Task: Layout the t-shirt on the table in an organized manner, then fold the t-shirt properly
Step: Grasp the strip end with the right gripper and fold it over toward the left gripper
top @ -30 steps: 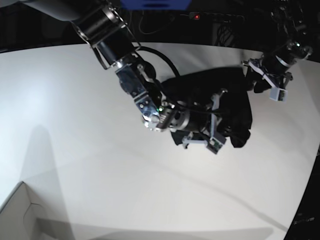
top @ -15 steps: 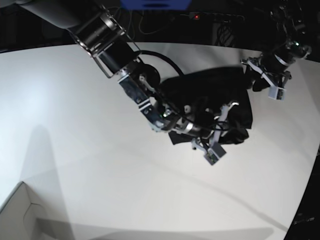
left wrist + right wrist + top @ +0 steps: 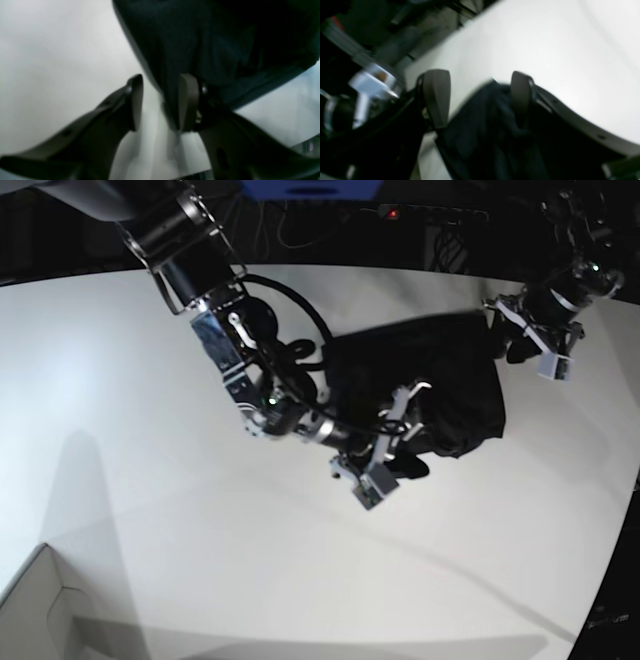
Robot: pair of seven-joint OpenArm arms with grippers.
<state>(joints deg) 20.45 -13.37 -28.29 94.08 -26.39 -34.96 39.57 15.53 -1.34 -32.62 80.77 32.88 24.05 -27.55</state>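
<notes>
The black t-shirt (image 3: 440, 375) lies bunched on the far right part of the white table (image 3: 150, 430). My right gripper (image 3: 398, 442) stands open at the shirt's near left edge. In the right wrist view its jaws are wide apart around a loose fold of t-shirt (image 3: 482, 130), which neither finger pinches. My left gripper (image 3: 512, 345) hovers at the shirt's far right corner. In the left wrist view its fingers (image 3: 135, 102) are apart, the shirt's edge (image 3: 212, 45) lies against the other finger, and bare table (image 3: 50, 50) shows in the gap.
A white box (image 3: 40, 610) sits at the near left corner. The table's curved edge runs close on the right, behind the left arm. Dark clutter, cables and a blue object (image 3: 310, 188) lie beyond the far edge.
My right gripper has gone from shut to wide open, let go of the shirt's near edge and drawn back leftward. The cloth has settled in a more compact heap. The left arm has not moved.
</notes>
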